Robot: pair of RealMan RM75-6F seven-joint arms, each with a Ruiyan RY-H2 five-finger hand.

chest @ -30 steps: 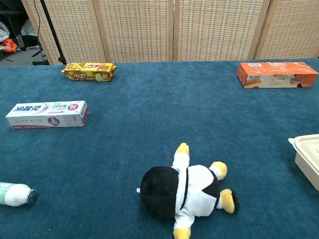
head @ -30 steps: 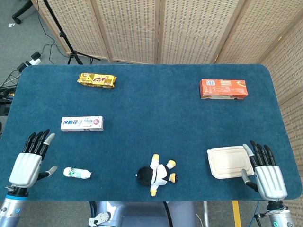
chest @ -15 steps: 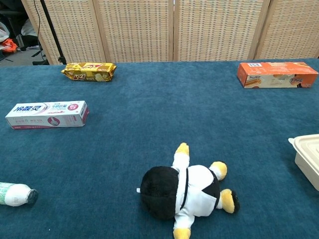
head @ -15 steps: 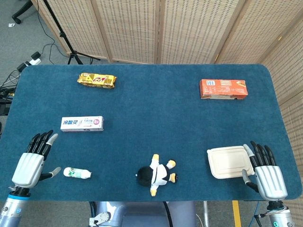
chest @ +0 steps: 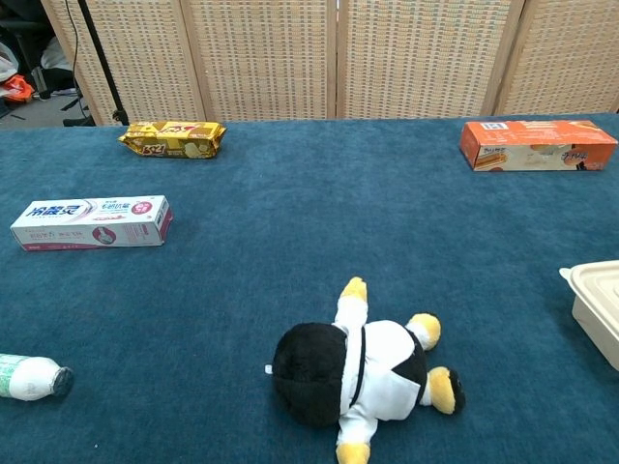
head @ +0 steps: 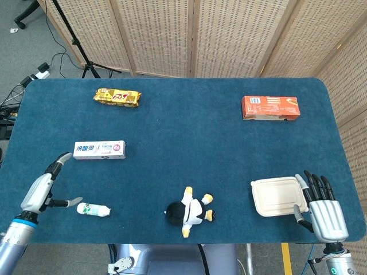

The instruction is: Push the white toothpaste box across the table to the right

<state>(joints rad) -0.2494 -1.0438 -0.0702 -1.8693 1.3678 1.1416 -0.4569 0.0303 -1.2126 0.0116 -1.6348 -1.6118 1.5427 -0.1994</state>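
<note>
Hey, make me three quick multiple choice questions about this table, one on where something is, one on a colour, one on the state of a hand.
1. Where does the toothpaste box lie?
A. left side of the table
B. beside the orange box
C. on the food container

2. What colour is the table cover?
A. red
B. dark blue
C. white

3. What is the left hand doing?
A. gripping the small bottle
B. holding nothing
C. pressing the plush doll

Answers: 1 A, it sits far left; 2 B, the cloth is dark blue; 3 B, it holds nothing, near the box's end.

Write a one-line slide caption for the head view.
Left hand turned edge-on near the white toothpaste box, not touching it; right hand beside the takeout container.
</note>
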